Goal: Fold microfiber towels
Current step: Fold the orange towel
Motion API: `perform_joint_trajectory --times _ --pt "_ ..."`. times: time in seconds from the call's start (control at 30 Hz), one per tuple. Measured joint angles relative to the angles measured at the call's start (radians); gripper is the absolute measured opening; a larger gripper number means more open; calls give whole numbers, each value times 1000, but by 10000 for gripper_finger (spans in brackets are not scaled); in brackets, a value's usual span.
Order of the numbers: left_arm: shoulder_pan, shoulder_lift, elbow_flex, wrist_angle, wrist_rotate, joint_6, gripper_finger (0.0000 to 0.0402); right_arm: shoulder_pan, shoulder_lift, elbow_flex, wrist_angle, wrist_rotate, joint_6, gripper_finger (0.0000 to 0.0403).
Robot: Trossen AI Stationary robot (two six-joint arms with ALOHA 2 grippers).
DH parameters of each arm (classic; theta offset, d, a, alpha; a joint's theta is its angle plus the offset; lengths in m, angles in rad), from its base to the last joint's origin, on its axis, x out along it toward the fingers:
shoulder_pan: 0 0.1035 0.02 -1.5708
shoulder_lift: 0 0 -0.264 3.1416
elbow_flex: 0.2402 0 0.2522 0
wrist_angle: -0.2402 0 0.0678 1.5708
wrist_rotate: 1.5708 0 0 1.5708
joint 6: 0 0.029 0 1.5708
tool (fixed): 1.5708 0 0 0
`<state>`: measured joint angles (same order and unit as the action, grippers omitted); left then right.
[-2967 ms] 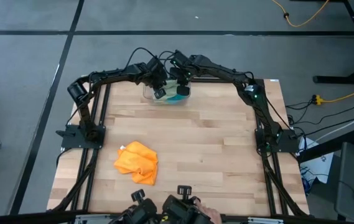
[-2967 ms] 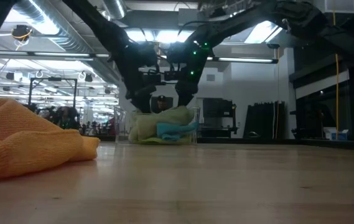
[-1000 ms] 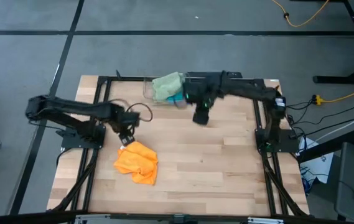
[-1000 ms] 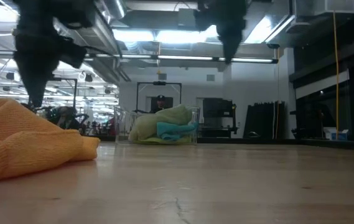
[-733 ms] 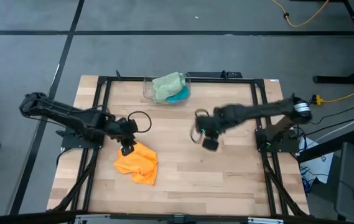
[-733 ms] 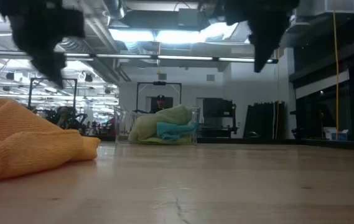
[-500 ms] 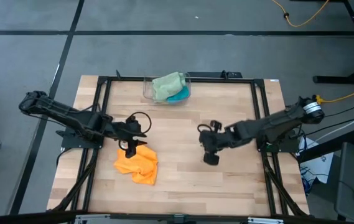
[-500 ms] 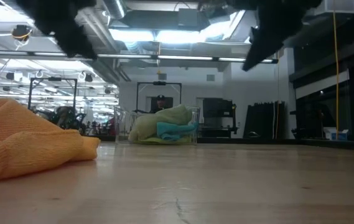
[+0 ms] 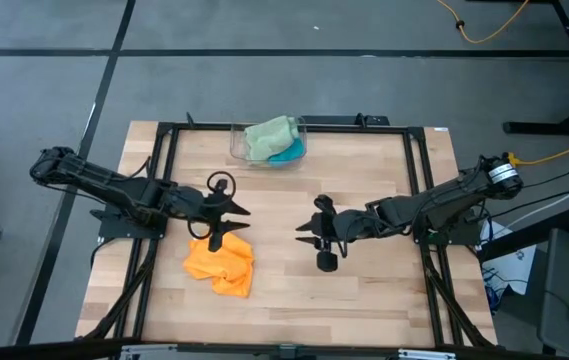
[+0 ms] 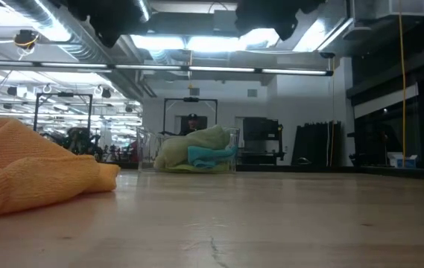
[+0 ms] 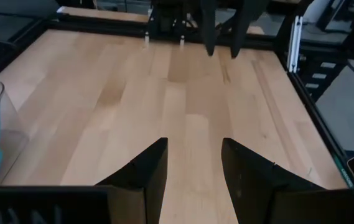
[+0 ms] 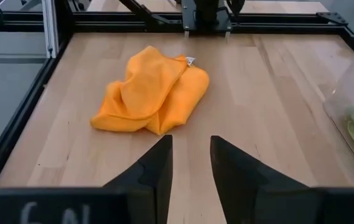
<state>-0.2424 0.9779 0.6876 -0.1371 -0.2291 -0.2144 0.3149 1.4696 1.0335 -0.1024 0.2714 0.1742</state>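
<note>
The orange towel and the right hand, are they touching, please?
Apart: the right wrist view shows bare table between the right hand and the orange towel.

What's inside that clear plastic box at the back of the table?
The clear box holds a pale green towel piled over a teal one. Anything beneath them is covered.

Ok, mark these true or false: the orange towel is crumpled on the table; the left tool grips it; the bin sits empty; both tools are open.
The orange towel lies crumpled on the table: true.
The left tool grips the orange towel: false, it is beside the towel, open and holding nothing.
The clear bin is empty: false, it holds a pale green towel and a teal towel.
The right tool and the left one are open: true.
</note>
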Motion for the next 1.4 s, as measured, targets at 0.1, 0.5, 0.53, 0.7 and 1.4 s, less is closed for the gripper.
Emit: perform_joint_trajectory --times 0.1,0.5,0.53,0.7,1.4 --pt "0 0 0 -10 2 0 142 0 0 0 2 0 0 110" --pt "0 0 0 -10 2 -2 142 0 21 0 3 -2 -2 110" --pt "0 0 0 -10 2 -2 142 0 22 0 1 -2 0 110" --pt "0 2 0 -10 2 -20 142 -6 34 0 1 -2 56 143" --pt "0 2 0 -37 2 -19 142 -39 422 164 214 -231 -239 249"
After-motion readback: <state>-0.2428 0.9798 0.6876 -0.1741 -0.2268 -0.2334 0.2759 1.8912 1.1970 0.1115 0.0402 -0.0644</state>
